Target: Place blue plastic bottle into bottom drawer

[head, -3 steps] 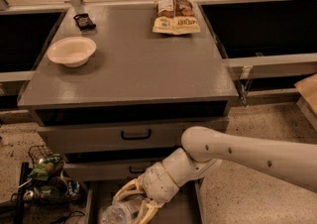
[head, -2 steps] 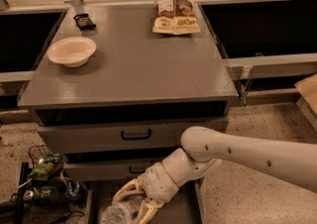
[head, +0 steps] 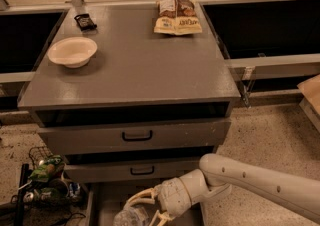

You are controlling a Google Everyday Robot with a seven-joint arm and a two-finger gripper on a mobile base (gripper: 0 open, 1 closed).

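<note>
down low, gripper [head: 141, 211] clasps blue plastic bottle [head: 126, 218] over bottom drawer [head: 102, 204].

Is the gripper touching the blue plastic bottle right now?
Touching. The camera view shows the gripper low over the bottom drawer, its fingers wrapped against the blue plastic bottle.

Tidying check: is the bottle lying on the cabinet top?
No, the bottle is in the claw, low over the open bottom drawer.

The gripper [head: 140, 213] and its arm have sunk slightly lower over the bottom drawer [head: 104, 203].
</note>
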